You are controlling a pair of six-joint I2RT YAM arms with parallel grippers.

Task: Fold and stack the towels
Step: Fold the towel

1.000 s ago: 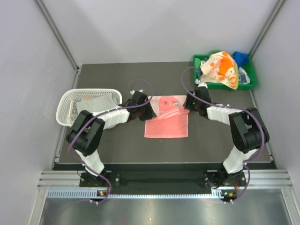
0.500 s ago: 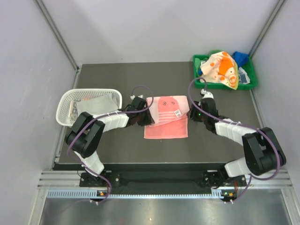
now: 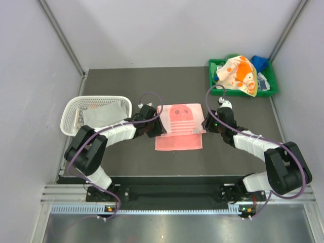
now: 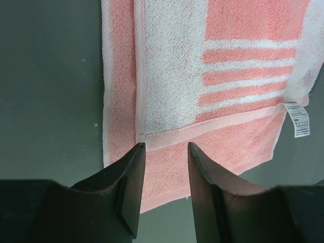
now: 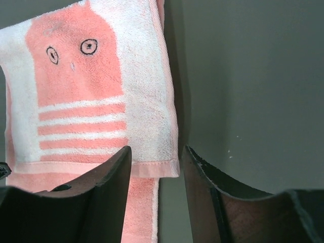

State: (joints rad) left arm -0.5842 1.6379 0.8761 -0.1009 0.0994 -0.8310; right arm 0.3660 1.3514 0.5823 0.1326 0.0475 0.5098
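Observation:
The pink towel with the striped rabbit face (image 3: 179, 126) lies folded in the middle of the table, its face flap on top and a plain pink strip showing at the near edge. My left gripper (image 3: 157, 127) is open at the towel's left edge; in the left wrist view its gripper (image 4: 165, 152) hangs over the flap's hem on the towel (image 4: 167, 76). My right gripper (image 3: 203, 124) is open at the right edge; in the right wrist view its gripper (image 5: 156, 157) straddles the flap's corner of the towel (image 5: 101, 101).
A white perforated basket (image 3: 71, 109) at the left holds a grey-white cloth (image 3: 98, 114). A green tray (image 3: 215, 65) at the back right holds an orange-patterned towel (image 3: 238, 73) and a blue one (image 3: 259, 62). Grey walls enclose the table.
The towel's face flap, rumpled between the grippers a second ago, now lies flat over the lower layer. Both grippers have shifted a little and stand open at its side edges.

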